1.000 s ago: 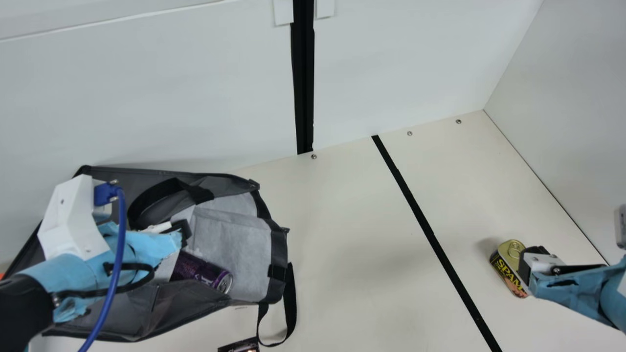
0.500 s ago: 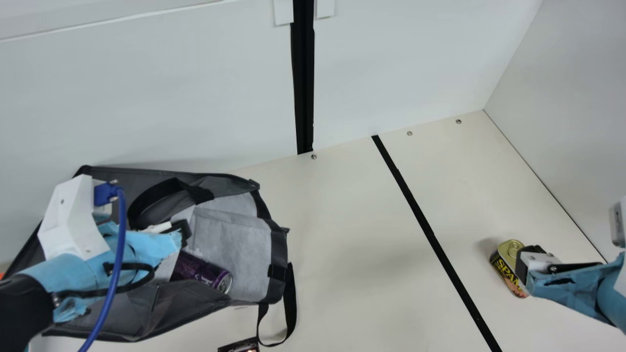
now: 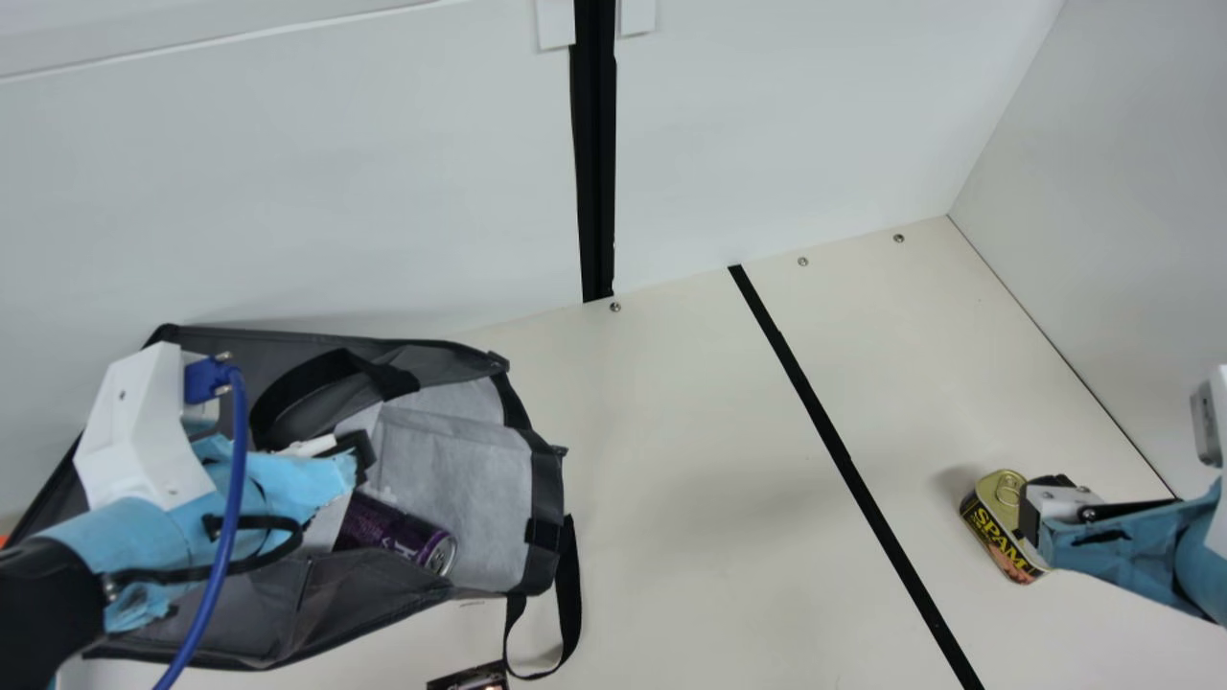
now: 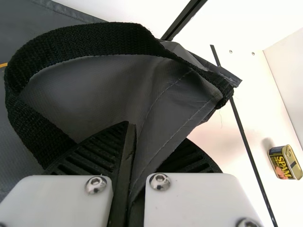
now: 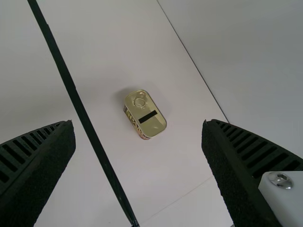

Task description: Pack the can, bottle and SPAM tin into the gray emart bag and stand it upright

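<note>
Gray fabric bag (image 3: 364,596) contains purple metal can (image 3: 388,530); left gripper (image 4: 144,149) pinches bag wall, right gripper (image 5: 137,123) spread; gold-lidded SPAM tin (image 3: 997,539), uprighting outstanding.

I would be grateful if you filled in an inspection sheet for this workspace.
Surface: cream table with a black strip.
Job's things: gray bag lying down, purple can inside near its mouth; SPAM tin on the table, lid up.
Clutter: dark printed item at the near edge.
Grippers: left gripper shut on the gray bag; right gripper open at the SPAM tin, not gripping it.
Cables: blue cable along the left arm.
Surroundings: white walls behind and at right.
</note>
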`<state>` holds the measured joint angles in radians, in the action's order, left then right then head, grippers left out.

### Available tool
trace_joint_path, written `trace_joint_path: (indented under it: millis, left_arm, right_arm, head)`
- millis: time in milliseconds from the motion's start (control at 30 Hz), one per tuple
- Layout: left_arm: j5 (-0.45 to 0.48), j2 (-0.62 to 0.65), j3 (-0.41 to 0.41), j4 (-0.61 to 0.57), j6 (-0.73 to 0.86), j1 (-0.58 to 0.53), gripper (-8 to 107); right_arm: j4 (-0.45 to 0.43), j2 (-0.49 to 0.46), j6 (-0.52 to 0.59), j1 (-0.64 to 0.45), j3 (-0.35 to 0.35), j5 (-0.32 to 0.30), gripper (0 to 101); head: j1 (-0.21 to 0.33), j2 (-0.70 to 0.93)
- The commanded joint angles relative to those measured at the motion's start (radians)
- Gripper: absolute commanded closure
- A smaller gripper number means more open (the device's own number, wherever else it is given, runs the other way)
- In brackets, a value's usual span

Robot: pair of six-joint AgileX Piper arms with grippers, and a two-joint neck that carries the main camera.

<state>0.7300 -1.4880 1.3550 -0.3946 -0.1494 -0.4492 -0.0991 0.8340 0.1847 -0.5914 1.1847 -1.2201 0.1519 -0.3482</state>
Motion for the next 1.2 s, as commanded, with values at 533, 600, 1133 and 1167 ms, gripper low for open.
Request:
trace_joint_path:
  millis: [533, 600, 1133, 1167]
  left_arm:
    - [0.000, 0.000, 0.000, 0.000, 0.000, 0.000, 107]
    - [0.000, 0.000, 0.000, 0.000, 0.000, 0.000, 107]
    - [0.000, 0.000, 0.000, 0.000, 0.000, 0.000, 107]
    - [0.000, 0.000, 0.000, 0.000, 0.000, 0.000, 107]
  right_arm:
    - [0.068, 0.105, 0.121, -0.059, 0.055, 0.000, 6]
    - [0.081, 0.117, 0.138, -0.070, 0.058, 0.000, 6]
    - [0.189, 0.206, 0.349, -0.197, 0.066, 0.000, 6]
    - [0.195, 0.212, 0.364, -0.206, 0.066, 0.000, 6]
  head:
    - [0.023, -0.001]
    - [0.023, -0.001]
    - [0.023, -0.001]
    - [0.023, -0.001]
